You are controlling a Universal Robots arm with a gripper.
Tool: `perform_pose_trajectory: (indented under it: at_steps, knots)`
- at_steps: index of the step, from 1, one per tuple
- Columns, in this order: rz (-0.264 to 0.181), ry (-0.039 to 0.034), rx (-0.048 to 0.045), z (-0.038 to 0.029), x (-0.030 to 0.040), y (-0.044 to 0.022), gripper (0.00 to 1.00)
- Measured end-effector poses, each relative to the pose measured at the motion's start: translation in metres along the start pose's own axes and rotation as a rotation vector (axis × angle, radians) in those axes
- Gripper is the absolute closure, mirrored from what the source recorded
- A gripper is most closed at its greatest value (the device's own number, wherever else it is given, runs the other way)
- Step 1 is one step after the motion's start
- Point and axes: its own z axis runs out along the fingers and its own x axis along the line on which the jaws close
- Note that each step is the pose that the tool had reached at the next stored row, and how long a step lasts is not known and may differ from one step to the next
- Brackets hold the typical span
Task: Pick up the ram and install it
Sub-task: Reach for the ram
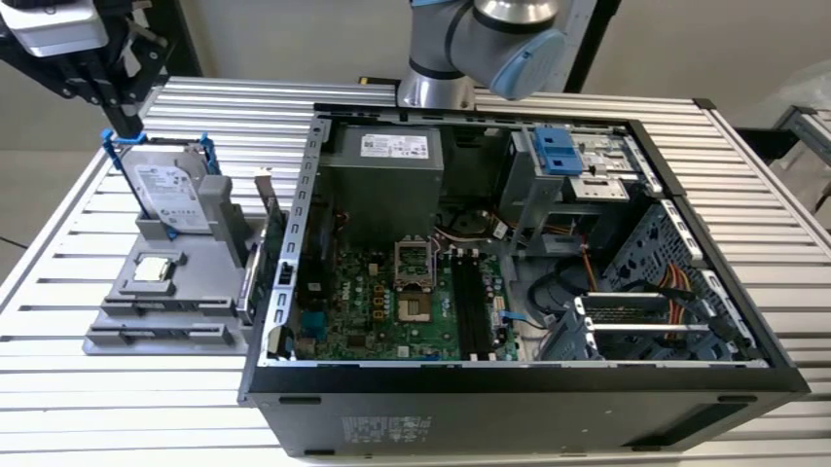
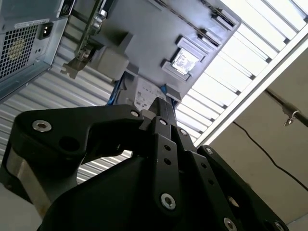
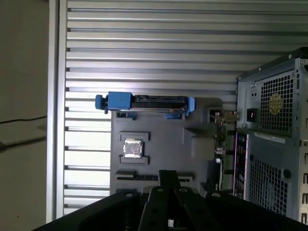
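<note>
At the exterior view's left, the gripper (image 1: 128,125) hangs tip-down just above the blue handle of the hard drive (image 1: 169,190). The hard drive stands upright in a gray fixture (image 1: 136,341) on the slatted bench (image 1: 78,399). In both wrist views the black linkages converge on a single tip, with the fingers (image 2: 161,110) pressed together and nothing between them. Nearer the camera, the square processor chip (image 1: 156,270) lies on the fixture. The ram (image 1: 249,284) stands on edge along the fixture's side closest to the camera, well apart from the gripper (farther from the camera, an upright card (image 1: 270,214) with a metal tab stands beside it). Further right, the motherboard (image 1: 389,302) lies exposed inside the case, and the arm's blue-capped joint (image 1: 500,39) rises behind it. White labels on the hard drive and the power supply (image 1: 377,180) carry print too small to read.
</note>
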Motion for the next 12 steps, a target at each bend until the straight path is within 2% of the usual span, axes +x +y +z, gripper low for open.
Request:
perform_pose_trajectory:
  at_steps: [12]
  knots:
    - [0.006, 0.0004, -0.0001, -0.0005, 0.0001, -0.0103, 1.00]
